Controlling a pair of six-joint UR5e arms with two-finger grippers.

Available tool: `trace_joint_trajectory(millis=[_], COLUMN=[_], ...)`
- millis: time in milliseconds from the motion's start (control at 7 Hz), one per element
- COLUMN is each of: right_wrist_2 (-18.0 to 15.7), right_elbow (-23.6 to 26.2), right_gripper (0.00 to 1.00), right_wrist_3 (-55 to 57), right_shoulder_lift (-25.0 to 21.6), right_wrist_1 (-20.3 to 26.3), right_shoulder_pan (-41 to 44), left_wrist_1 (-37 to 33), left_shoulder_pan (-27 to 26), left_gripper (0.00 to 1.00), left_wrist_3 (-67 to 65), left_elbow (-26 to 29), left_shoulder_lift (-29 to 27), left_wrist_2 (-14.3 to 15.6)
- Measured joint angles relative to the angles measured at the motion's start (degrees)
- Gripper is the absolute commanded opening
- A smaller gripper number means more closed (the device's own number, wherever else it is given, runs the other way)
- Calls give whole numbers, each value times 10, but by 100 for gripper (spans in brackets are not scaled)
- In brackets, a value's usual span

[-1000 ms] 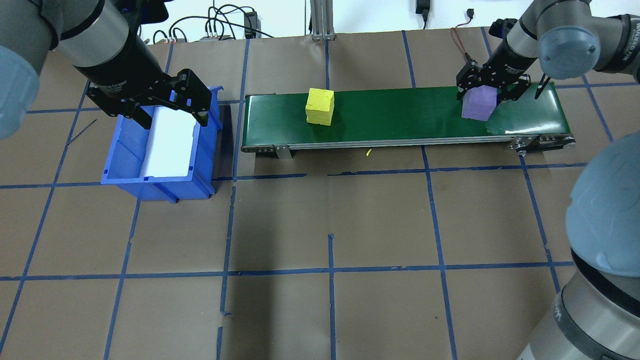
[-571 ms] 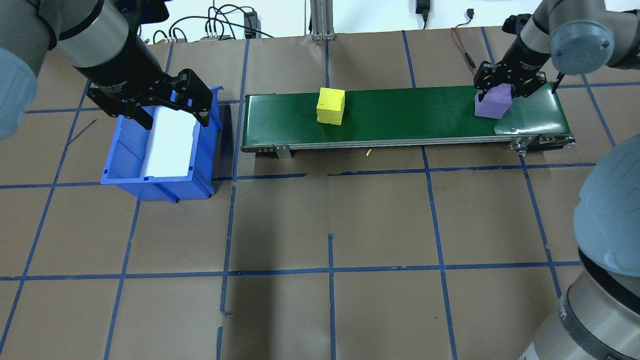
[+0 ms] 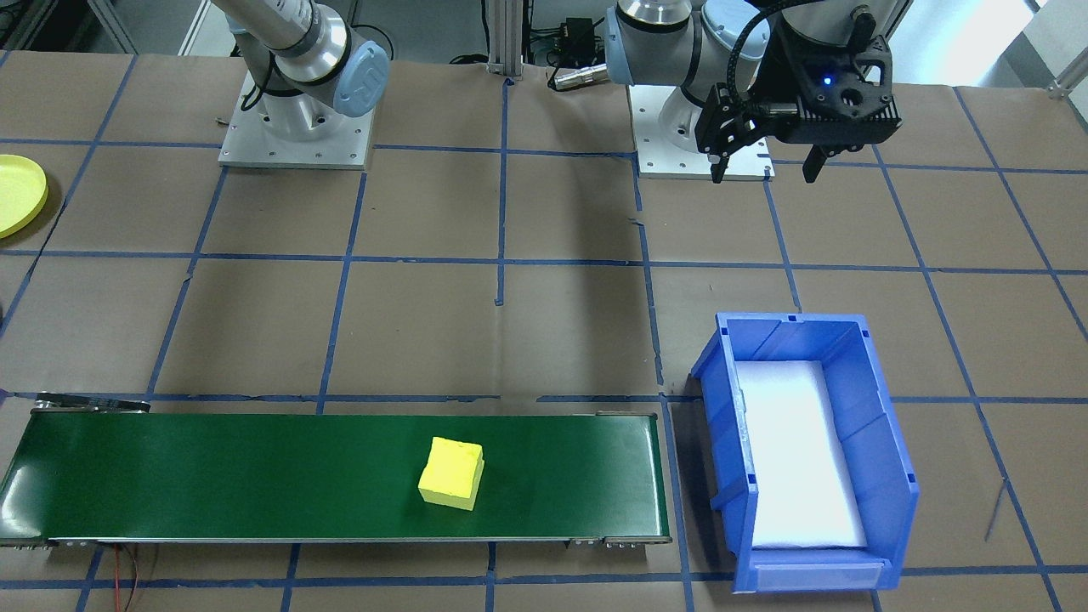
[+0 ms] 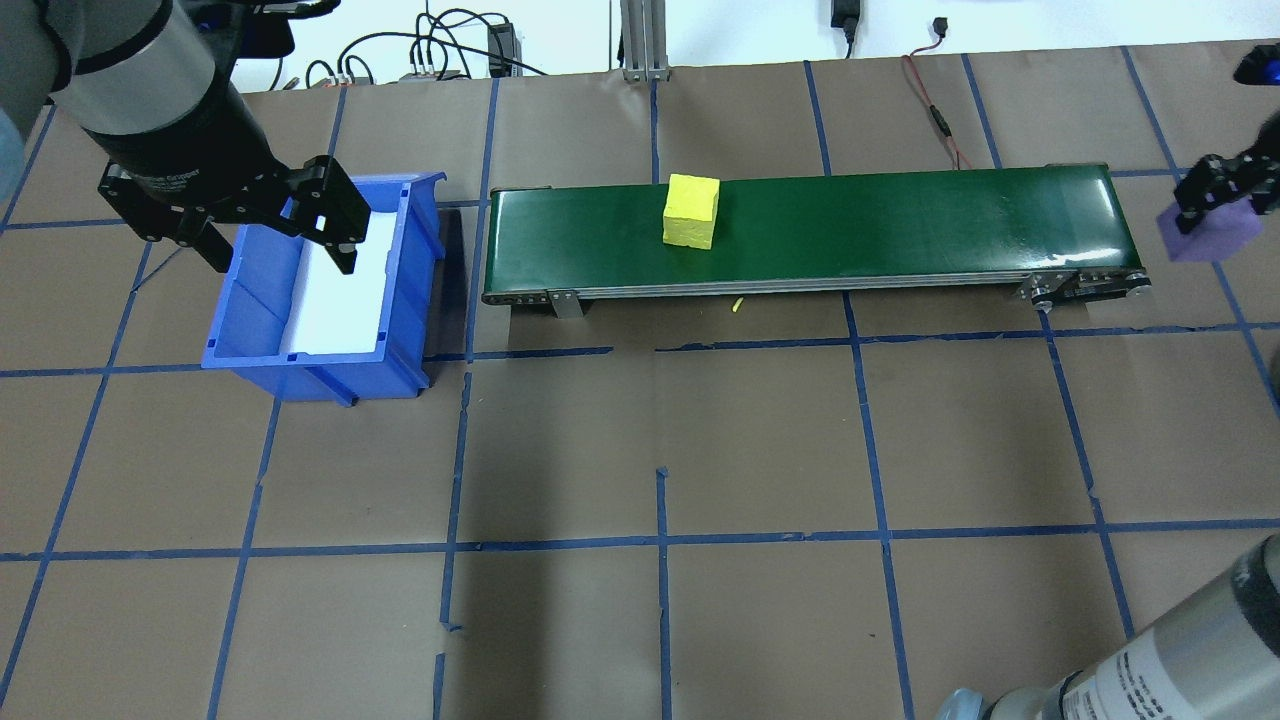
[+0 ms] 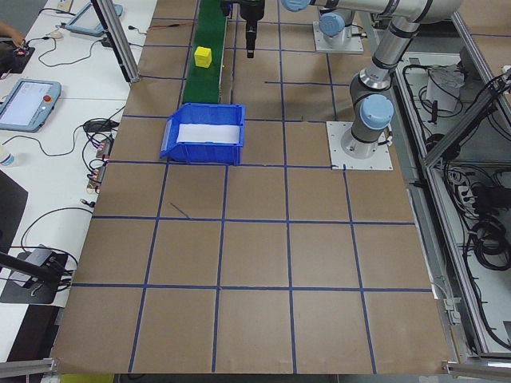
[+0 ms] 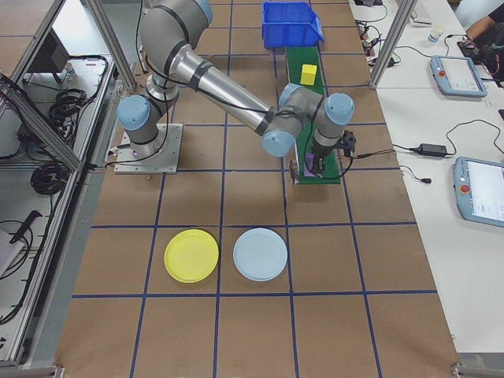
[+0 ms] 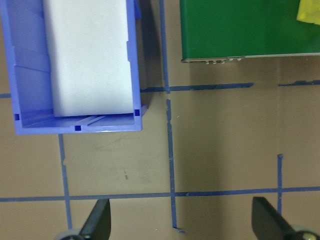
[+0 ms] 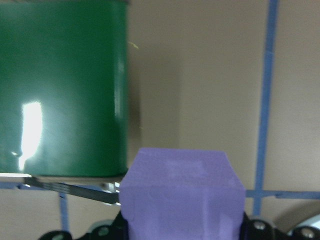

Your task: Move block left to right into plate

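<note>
My right gripper (image 4: 1212,212) is shut on a purple block (image 4: 1203,238), held just past the right end of the green conveyor belt (image 4: 850,225). The right wrist view shows that purple block (image 8: 182,195) between the jaws over brown table paper. A yellow block (image 4: 691,211) sits on the belt, left of its middle. The yellow plate (image 6: 191,255) lies on the table on the robot's right, partly cut off at the front-facing view's edge (image 3: 17,194). My left gripper (image 4: 280,248) hangs open and empty over bare table beside the blue bin (image 4: 400,345).
A light blue plate (image 6: 261,253) lies beside the yellow one. The blue bin (image 3: 884,425) holds a white foam liner and stands off the belt's left end. Cables and a red wire run along the far table edge.
The right gripper has carried the purple block rightwards off the end of the belt. The yellow block has ridden a little to the right. The left gripper has shifted slightly left.
</note>
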Motion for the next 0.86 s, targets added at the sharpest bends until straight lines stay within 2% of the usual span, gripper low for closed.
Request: trace_joint_trajectory(millis=[286, 429, 571, 857], right_wrist_2=[-19, -21, -21, -21], right_elbow=[19, 31, 42, 56], right_gripper=[25, 40, 75, 77], right_wrist_3=[-124, -165, -185, -196], right_shoulder_lift=[5, 12, 20, 25], right_wrist_1=[-14, -34, -51, -62], right_shoulder_pan=[-110, -149, -171, -182], left_wrist_1=[-1, -2, -3, -4], left_shoulder_pan=[21, 27, 29, 30], left_gripper=[100, 100, 100, 100], left_wrist_3=[3, 3, 4, 6], left_elbow=[-1, -5, -11, -14], left_shoulder_lift=[2, 4, 7, 10], left_wrist_2=[-29, -41, -46, -46])
